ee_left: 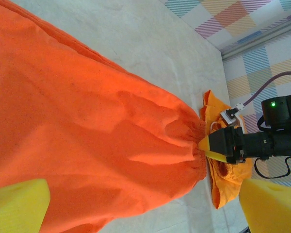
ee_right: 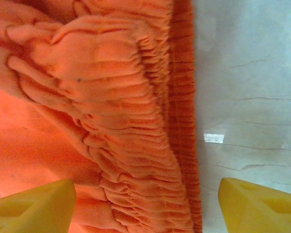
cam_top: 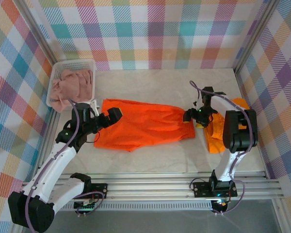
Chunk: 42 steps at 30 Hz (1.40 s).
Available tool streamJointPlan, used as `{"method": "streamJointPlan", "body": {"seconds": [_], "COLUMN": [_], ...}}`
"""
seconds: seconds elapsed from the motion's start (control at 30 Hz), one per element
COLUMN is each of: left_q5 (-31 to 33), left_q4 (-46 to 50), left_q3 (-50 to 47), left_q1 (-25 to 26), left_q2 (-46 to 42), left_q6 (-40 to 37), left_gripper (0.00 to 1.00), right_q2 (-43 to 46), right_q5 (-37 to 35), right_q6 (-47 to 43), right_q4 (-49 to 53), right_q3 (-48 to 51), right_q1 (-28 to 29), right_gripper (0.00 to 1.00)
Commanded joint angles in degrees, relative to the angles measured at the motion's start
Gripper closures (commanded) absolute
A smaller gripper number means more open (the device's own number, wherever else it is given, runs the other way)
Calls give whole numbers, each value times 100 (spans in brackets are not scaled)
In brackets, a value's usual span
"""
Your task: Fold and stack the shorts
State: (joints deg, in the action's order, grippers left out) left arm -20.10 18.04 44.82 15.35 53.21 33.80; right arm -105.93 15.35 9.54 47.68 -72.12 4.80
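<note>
Bright orange cloth shorts (cam_top: pixel 145 124) lie flat, folded in half lengthwise; dusty pink shorts (cam_top: pixel 75 83) sit in white mesh basket (cam_top: pixel 75 62). Left gripper (cam_top: pixel 117 115), right gripper (cam_top: pixel 189 117): released.

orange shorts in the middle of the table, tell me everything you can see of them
The orange shorts are bright, soft cloth, folded in half lengthwise, mostly flat and lightly wrinkled on the pale table. Their gathered elastic waistband is at the right end, where the right gripper has its jaws open on either side of it. The left gripper is open over the left end.
</note>
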Motion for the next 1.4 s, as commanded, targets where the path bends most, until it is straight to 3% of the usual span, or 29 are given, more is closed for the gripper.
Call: {"method": "streamJointPlan", "body": {"seconds": [0.0,0.53,0.83,1.03,1.37], "left_q5": [-48,8,92,204,391], "left_q4": [31,31,-7,-53,125], "left_q3": [-111,-158,-217,-331,-368], "left_q1": [20,20,19,20,20], "left_q2": [-105,-153,-192,-283,-280], "left_q6": [48,52,98,188,208], "left_gripper": [0,0,0,0,0], "right_q2": [-139,-694,-904,-648,421], "right_q5": [-185,-965,-1508,-1975,-3027], "right_q6": [-130,-156,-178,-300,-542], "right_q4": [127,95,126,268,1555], "right_q3": [-135,-258,-238,-420,-1659], "right_q1": [157,538,715,729,743], "right_gripper": [24,42,82,100,100]}}
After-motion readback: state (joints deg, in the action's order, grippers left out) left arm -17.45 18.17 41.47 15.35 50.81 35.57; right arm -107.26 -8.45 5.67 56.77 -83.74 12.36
